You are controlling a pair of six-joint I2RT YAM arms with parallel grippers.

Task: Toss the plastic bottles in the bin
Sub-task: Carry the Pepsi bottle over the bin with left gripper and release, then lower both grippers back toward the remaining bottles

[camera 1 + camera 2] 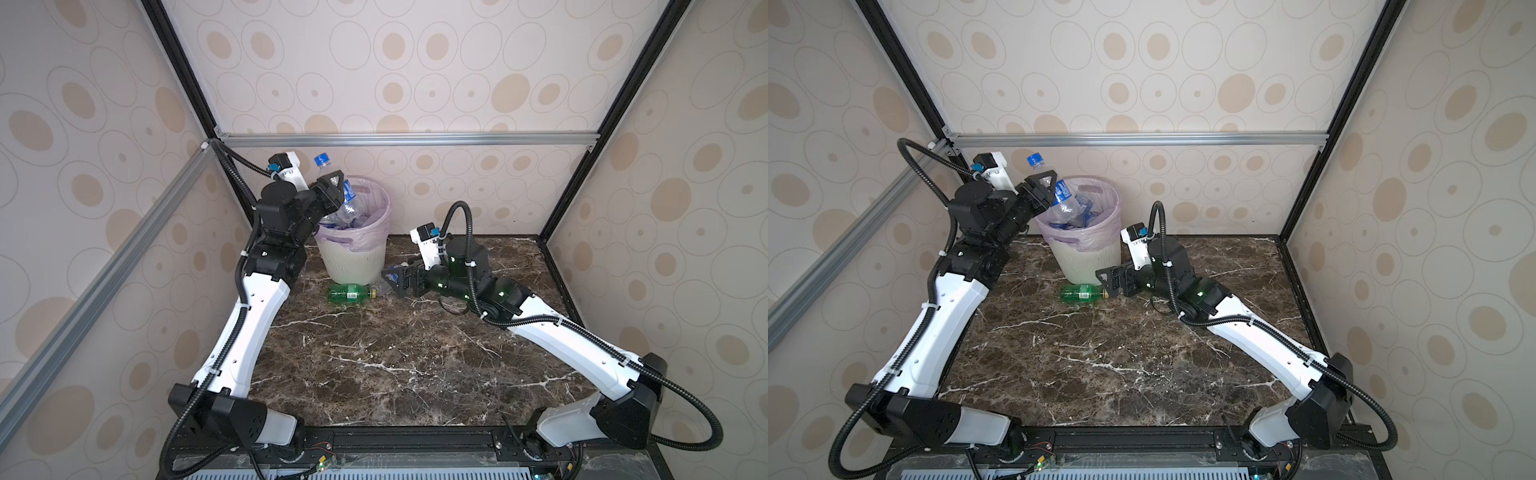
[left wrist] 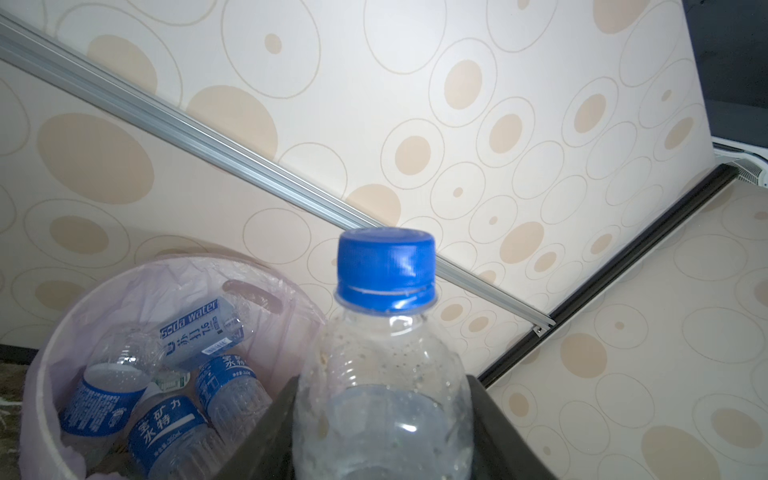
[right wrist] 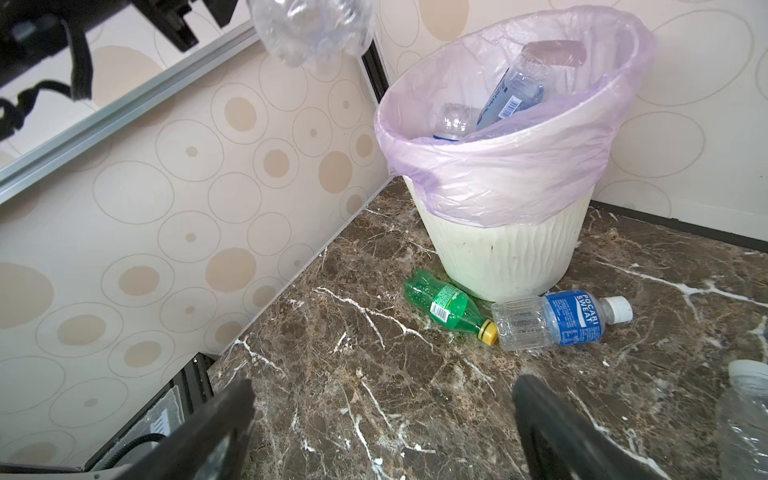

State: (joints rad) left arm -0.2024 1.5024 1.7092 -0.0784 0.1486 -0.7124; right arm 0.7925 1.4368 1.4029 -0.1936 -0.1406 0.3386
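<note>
- Bottles (image 2: 166, 395) with blue labels lie piled inside the bin (image 1: 353, 259). In both top views the bin stands at the upper left of the tabletop (image 1: 395, 353), near the back wall, with bare marble between it and the left wall.
- A clear bottle (image 1: 351, 199) hangs tilted, blue cap up, over the bin's left rim. The left gripper (image 1: 1047, 183) holds it, its fingers only partly apart and pressed against the bottle's sides.
- The right gripper (image 3: 384, 386) sits well above the tabletop, just right of the bin in both top views. Its fingers are spread wide with only bare marble between them.
- A green bottle (image 3: 444, 301) lies on its side at the bin's foot. Its yellow cap meets the base of a white-capped bottle (image 3: 552, 318), also on its side; whether they touch cannot be told.
- The centre, lower and right parts of the tabletop are bare in both top views. Black frame rails run along the back and right edges.
- A pale pink bag (image 3: 498, 183) folds over the bin's rim and hides the upper wall.
- In both top views the right gripper covers nearly all of the white-capped bottle.
- A third loose bottle (image 3: 744, 419) is cut off by the frame edge in the right wrist view.
- The clear bottle's lower half is cut off in the left wrist view. In the top views its lower end blends into the pile, so contact cannot be judged.
</note>
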